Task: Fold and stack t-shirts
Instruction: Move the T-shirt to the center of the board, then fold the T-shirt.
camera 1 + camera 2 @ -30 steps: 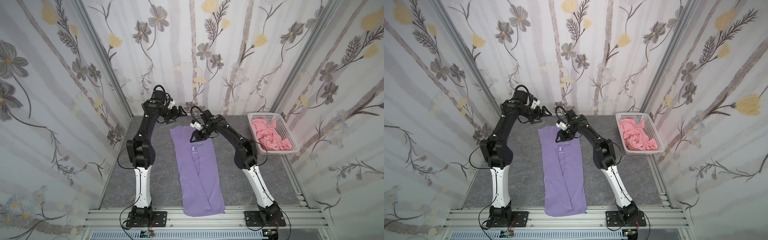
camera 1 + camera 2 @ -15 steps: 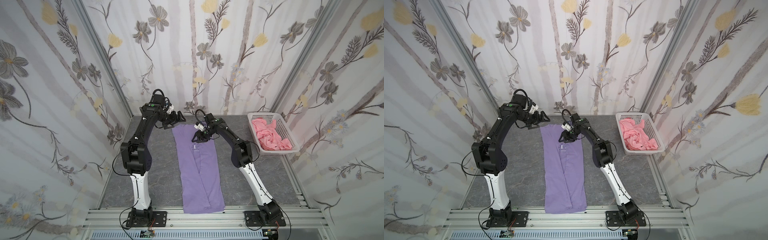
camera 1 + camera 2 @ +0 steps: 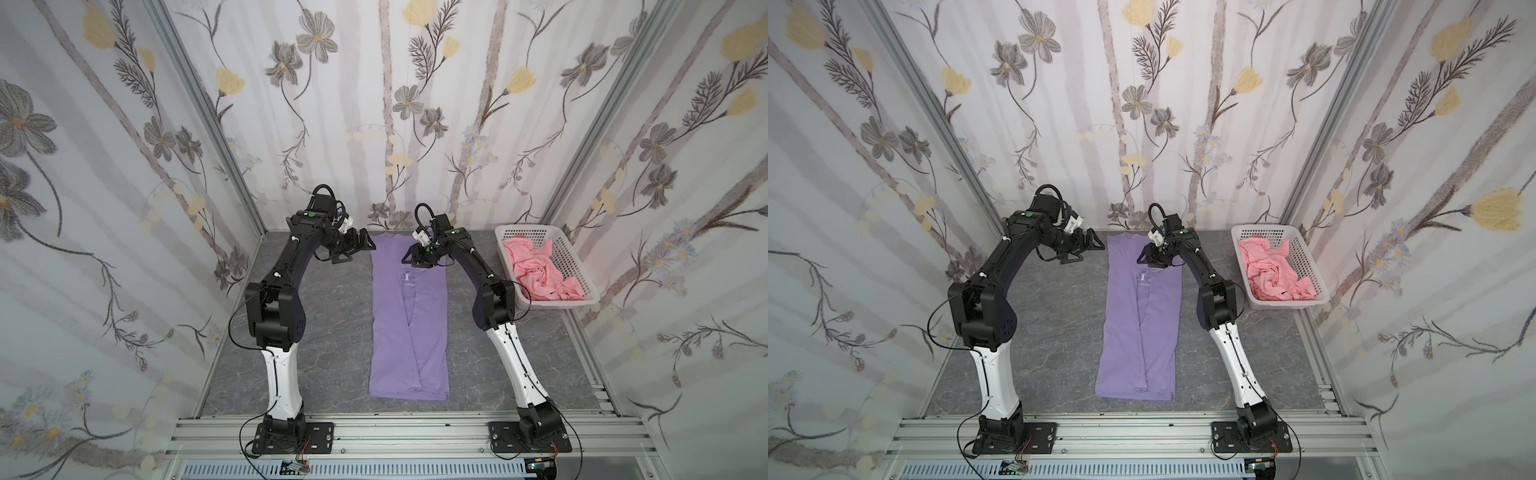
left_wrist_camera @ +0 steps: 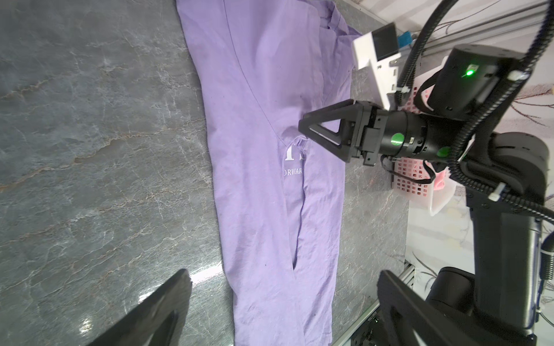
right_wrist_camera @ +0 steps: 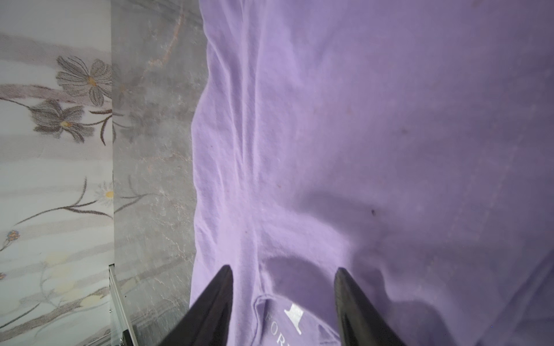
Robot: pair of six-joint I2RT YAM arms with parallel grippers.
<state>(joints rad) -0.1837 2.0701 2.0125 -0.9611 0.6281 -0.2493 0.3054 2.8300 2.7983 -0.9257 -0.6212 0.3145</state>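
Observation:
The lavender t-shirt lies flat on the table, folded lengthwise into a long strip, with part of its white lettering showing near the far end. My left gripper is wide open beside the shirt's far left corner, holding nothing. My right gripper hangs low over the shirt just beyond the lettering. It is partly open, with only cloth beneath it. The pink garment lies crumpled in a basket.
A white perforated basket stands at the far right of the grey marble table. Floral curtain walls close in the back and both sides. An aluminium rail carrying both arm bases runs along the front edge.
The lavender shirt has slid toward the back wall and lies straighter. My left gripper has come down beside its far left corner. My right gripper has shifted slightly right over the shirt.

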